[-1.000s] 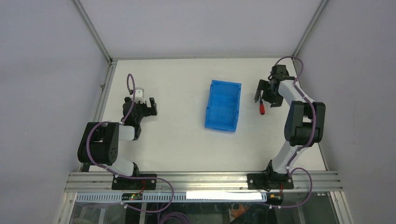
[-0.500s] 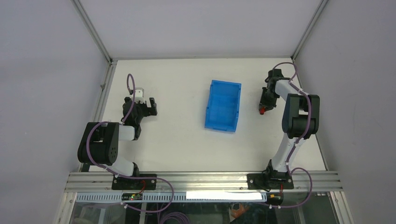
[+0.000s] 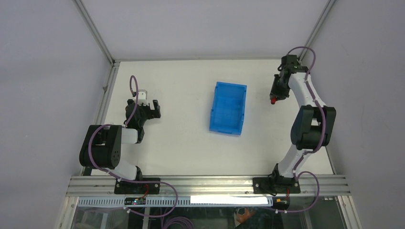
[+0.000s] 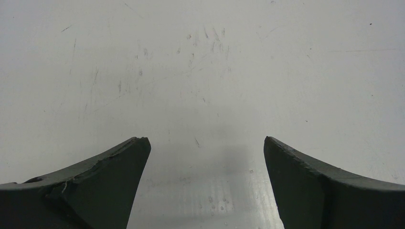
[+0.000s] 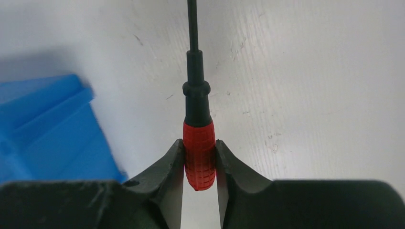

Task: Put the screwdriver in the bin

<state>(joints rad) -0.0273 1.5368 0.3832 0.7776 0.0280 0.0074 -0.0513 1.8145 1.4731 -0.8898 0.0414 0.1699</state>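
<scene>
Now the right tool (image 5: 199, 145) is clenched on the red handle of the screwdriver (image 5: 196, 102), with the shaft pointing ahead. It sits right of the bin (image 3: 231, 85) and apart from it. The pinch is near the handle's butt, so the screwdriver could swivel or slip out during a quick swing. Carried low, its shaft could snag the bin's near wall. Only bare bench (image 3: 181, 138) lies between. The left tool (image 4: 205, 143) hangs released, empty, well apart.

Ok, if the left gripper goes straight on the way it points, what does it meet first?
Just the table: the left gripper, jaws open, faces bare scratched surface with nothing between. How far off, I can't tell.
</scene>
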